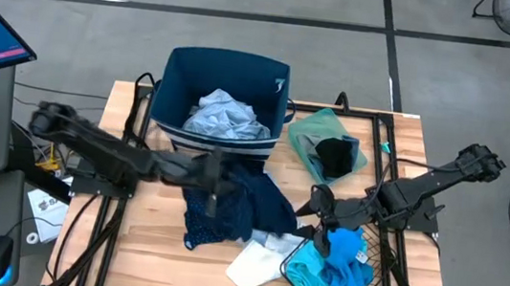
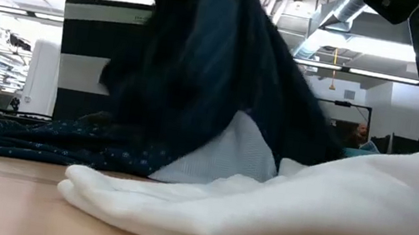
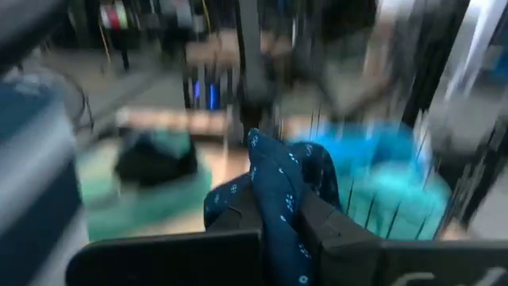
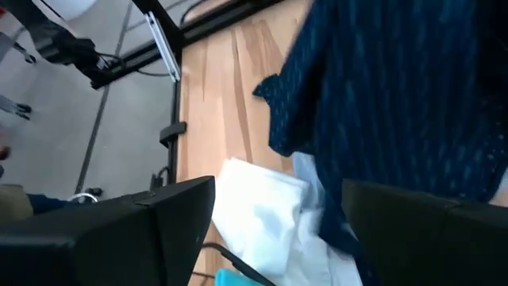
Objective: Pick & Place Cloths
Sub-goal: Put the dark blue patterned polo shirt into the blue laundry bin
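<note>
My left gripper is at the table's middle, just in front of the navy bin, shut on the navy cloth with tiny white dots. My right gripper hovers open above the white cloth, touching nothing; in its wrist view the open gripper looks down on the white cloth and the navy cloth. A turquoise cloth lies in the wire basket. A pale blue-white cloth lies in the bin. A black cloth rests on a green one. My left gripper pinches a bunched fold of the navy dotted cloth between its two fingers, coming level from the table's left. The held part is raised off the table and the cloth drapes down from it. Its lower part lies spread on the wood.
The boxy navy bin with white stripes stands at the far middle of the table. The black wire basket sits at the near right corner. Black frame rails run along both table sides. Bare wood shows at the near left.
</note>
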### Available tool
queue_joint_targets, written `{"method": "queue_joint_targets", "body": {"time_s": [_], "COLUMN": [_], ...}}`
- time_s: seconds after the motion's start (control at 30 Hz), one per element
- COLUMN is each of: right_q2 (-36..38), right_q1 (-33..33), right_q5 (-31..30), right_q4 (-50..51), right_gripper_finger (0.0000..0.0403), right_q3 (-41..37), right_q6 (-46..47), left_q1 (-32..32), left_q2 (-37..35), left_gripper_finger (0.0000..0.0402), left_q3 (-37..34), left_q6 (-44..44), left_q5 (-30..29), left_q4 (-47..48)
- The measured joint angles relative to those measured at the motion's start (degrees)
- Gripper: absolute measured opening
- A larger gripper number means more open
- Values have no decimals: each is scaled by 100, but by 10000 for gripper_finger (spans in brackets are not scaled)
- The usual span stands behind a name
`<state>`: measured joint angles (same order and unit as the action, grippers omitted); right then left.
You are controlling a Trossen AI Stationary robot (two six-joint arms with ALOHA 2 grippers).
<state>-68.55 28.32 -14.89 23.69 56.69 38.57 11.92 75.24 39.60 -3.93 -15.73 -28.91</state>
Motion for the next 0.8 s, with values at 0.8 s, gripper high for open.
{"method": "queue_joint_targets", "body": {"time_s": [0.8], "right_q2": [-13], "right_q1": [-748], "right_q5": [-601], "right_q4": [-189], "right_gripper_finger": [270], "right_q3": [0], "right_q6": [332], "left_q1": [-293], "left_q2": [-2385], "left_gripper_finger": [3], "left_q3": [2892], "left_q6": [4331], "left_q5": [967], "left_q4": [286]}}
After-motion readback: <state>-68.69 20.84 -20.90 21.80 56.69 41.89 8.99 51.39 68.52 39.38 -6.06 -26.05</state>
